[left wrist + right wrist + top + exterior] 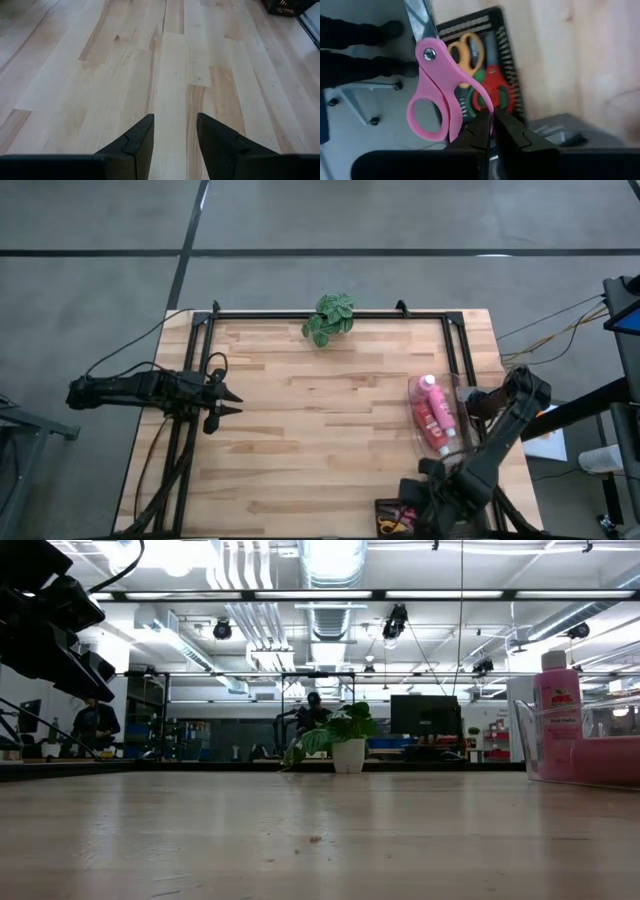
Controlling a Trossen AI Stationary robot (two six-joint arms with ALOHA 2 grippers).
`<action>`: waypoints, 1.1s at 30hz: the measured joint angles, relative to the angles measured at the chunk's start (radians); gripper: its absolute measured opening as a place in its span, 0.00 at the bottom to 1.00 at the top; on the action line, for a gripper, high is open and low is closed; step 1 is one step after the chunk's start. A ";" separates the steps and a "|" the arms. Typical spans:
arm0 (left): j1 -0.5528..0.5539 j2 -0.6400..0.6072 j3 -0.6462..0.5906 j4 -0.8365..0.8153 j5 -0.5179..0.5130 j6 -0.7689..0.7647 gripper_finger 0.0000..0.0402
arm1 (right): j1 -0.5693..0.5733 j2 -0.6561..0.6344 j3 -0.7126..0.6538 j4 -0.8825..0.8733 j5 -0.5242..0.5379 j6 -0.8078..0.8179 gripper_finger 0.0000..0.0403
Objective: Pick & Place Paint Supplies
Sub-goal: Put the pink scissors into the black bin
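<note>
My right gripper [492, 117] is shut on a pair of pink-handled scissors [437, 85] and hangs over a black basket [470, 22] at the table's near right corner [382, 505]. That basket holds yellow, red and green scissors. A pink bottle [430, 392] and a red bottle [441, 432], both white-capped, lie in a clear bin [414, 398] at the right edge. The low view shows a pink bottle [557, 700] upright in the bin. My left gripper [175, 125] waits open above bare wood at the left edge [228, 402]. My right gripper pinches the rim of one pink handle loop [481, 106] between its two fingertips. The fingers come from above, pointing steeply down. The scissors are closed and lifted clear of the basket, with the blades [420, 17] reaching away past the fingertips.
A small green plant [330, 318] in a white pot stands at the middle of the far edge [345, 735]. A black frame [330, 313] runs along the far and side edges. The wide wooden middle of the table [320, 420] lies between the arms.
</note>
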 joint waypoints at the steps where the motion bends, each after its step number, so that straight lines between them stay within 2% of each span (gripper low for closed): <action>1: 0.000 0.000 0.000 0.000 0.000 0.000 0.37 | 0.012 0.000 -0.015 0.028 0.000 0.012 0.03; 6: 0.000 0.000 0.000 0.000 0.000 0.000 0.37 | 0.055 0.002 -0.092 0.164 -0.001 0.023 0.03; 11: 0.000 0.000 0.000 0.000 0.000 0.000 0.37 | 0.066 0.003 -0.160 0.181 -0.020 0.087 0.03; 21: 0.000 0.000 0.000 0.000 0.000 0.000 0.37 | 0.066 0.003 -0.294 0.345 -0.025 0.057 0.03; 33: 0.000 0.000 0.000 0.000 0.000 0.000 0.37 | 0.065 0.003 -0.383 0.392 -0.049 0.072 0.03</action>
